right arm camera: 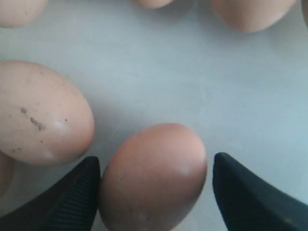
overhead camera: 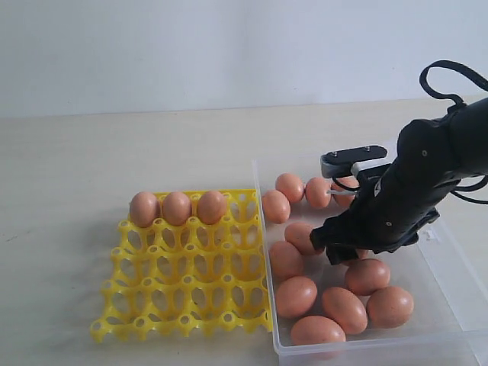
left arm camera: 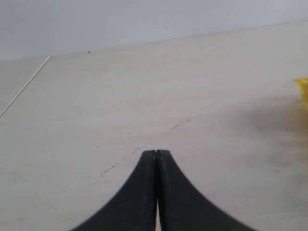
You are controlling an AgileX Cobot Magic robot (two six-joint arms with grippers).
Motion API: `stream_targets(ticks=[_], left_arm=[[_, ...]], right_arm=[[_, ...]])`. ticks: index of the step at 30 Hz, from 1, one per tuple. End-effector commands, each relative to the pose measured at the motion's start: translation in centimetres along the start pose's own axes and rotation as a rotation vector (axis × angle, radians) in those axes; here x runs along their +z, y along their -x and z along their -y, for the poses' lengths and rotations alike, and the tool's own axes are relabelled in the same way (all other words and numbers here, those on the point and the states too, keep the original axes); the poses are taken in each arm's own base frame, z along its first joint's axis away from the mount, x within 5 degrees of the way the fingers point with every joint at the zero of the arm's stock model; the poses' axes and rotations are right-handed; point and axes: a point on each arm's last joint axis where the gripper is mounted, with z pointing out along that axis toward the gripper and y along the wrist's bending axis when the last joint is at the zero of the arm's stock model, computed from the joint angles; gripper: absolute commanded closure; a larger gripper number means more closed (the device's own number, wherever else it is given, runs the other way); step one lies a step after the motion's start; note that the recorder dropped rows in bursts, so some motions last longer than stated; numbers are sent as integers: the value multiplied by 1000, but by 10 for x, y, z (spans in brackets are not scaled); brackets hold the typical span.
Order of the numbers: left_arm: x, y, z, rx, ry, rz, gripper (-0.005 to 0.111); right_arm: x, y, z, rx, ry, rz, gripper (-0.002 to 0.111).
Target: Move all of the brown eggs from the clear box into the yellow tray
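The right gripper (right arm camera: 156, 163) is open, its two black ribbed fingers (right arm camera: 67, 202) set on either side of a brown egg (right arm camera: 154, 178) that lies on the pale floor of the clear box (right arm camera: 192, 86). One finger looks to touch the shell, while a strip of bare plastic shows between the other finger and the egg. A speckled egg (right arm camera: 41, 113) lies just beside the touching finger. From the exterior view the right arm (overhead camera: 427, 175) bends down into the middle of the box, where about eleven brown eggs (overhead camera: 345, 309) lie loose around it, some partly hidden behind the arm. The yellow tray (overhead camera: 191, 282) sits against the box's left wall on the table (overhead camera: 76, 152), and three eggs (overhead camera: 176, 207) stand side by side in cups of its far row. The left gripper (left arm camera: 156, 155) has its fingers pressed together with nothing between them, over bare tabletop, and a corner of the tray shows at the edge of its wrist view
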Motion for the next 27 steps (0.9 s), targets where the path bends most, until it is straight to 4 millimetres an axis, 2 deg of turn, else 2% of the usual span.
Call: stream_targets(ticks=[1, 8, 17, 27], left_arm=[[0, 2, 0, -3, -4, 13, 107], [0, 2, 0, -3, -4, 13, 107], [0, 2, 0, -3, -4, 13, 107], [0, 2, 0, -3, -4, 13, 107]], right_arm=[[0, -2, 4, 0, -7, -15, 38], [-11, 6, 3, 27, 1, 84, 38], [-14, 15, 0, 102, 39, 153, 38], [7, 20, 0, 109, 35, 105, 38]])
